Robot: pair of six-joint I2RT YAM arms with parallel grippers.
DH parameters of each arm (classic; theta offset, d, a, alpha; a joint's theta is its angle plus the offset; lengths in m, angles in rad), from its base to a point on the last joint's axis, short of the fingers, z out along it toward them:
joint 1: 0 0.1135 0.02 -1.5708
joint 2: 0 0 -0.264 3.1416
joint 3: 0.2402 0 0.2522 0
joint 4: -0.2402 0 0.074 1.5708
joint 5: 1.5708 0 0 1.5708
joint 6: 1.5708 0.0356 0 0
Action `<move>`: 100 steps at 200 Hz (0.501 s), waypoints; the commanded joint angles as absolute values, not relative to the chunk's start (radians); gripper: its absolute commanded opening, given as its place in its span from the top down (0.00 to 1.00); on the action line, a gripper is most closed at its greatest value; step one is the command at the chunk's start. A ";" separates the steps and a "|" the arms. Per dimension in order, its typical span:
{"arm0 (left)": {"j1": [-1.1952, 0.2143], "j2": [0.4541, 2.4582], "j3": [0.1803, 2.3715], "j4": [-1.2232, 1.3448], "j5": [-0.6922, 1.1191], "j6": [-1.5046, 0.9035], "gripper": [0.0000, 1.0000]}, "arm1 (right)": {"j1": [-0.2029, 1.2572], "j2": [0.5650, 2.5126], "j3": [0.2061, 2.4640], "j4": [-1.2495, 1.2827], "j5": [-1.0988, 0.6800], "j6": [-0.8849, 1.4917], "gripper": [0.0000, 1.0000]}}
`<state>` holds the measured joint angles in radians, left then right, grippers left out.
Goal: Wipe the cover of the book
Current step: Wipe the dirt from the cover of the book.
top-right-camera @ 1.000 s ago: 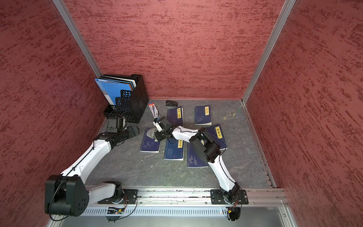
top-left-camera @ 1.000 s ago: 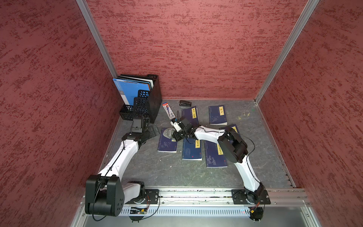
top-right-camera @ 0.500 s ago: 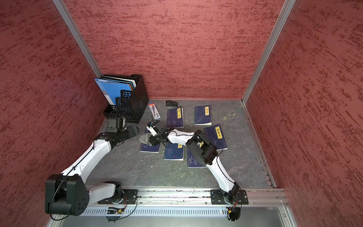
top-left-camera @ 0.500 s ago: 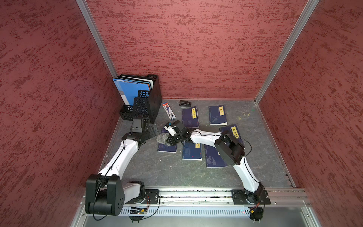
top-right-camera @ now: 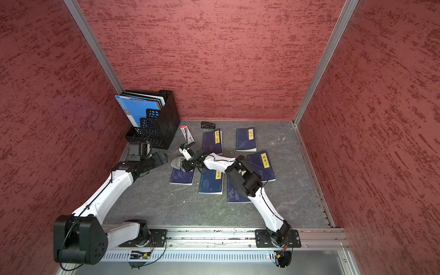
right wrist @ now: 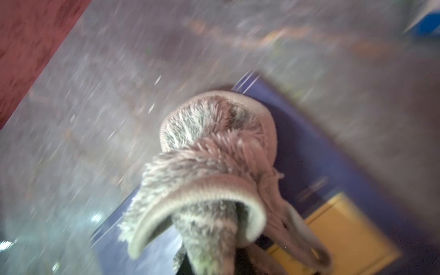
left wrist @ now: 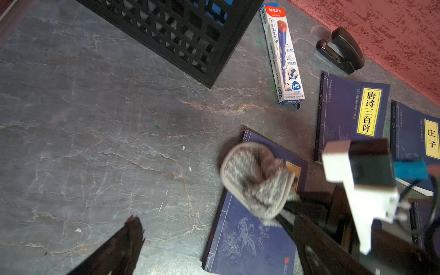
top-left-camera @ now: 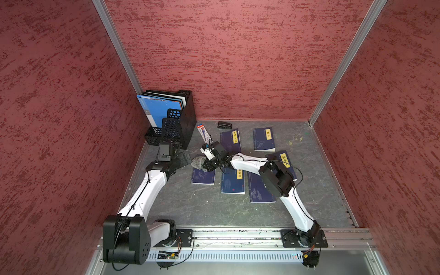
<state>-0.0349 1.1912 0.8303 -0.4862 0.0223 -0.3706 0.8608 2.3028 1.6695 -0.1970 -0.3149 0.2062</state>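
Red textured walls enclose a grey veined floor, aluminium posts at corners.

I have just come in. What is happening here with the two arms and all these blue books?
The right gripper is shut on a bunched grey fluffy cloth and holds it at the far corner of a dark blue paperback book, the one nearest the left arm. Whether the cloth presses on the cover cannot be told. The left gripper is open and empty, beside the black mesh file rack. Five similar books lie nearby.
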 commanded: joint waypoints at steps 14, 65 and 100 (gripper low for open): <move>-0.023 1.198 0.823 -0.467 0.035 -0.380 0.00 | 0.937 2.242 1.505 -0.153 -0.390 0.264 0.92; -0.022 1.216 0.815 -0.453 0.043 -0.385 0.00 | 0.892 2.363 1.703 -0.206 -0.319 0.239 0.93; -0.017 1.198 0.810 -0.462 0.039 -0.383 0.00 | 0.873 2.480 1.894 -0.284 -0.327 0.229 0.93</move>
